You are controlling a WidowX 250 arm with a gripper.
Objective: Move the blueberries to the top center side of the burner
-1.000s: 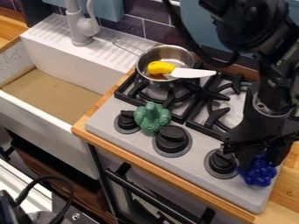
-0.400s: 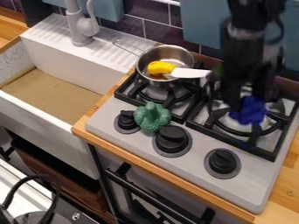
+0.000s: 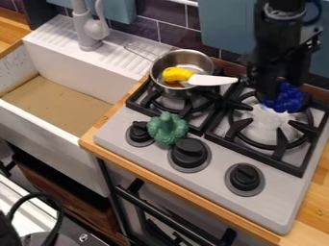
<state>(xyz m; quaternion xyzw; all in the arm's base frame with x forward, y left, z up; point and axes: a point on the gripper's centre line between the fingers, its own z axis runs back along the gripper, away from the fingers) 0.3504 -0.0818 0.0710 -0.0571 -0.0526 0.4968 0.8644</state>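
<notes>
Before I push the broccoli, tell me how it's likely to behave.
The broccoli looks moulded in one piece, so it should hold its shape rather than flop. Its lumpy, uneven outline suggests it would wobble or tumble more than roll smoothly. Sitting against the small knob and the big knob, it may catch on either.

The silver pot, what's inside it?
Inside the pot you can see something yellow and part of a white handle-like piece that pokes out. The bottom beneath them is covered.

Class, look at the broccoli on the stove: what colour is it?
The broccoli is a muted dark green all over; it shows best in the camera view.
</notes>
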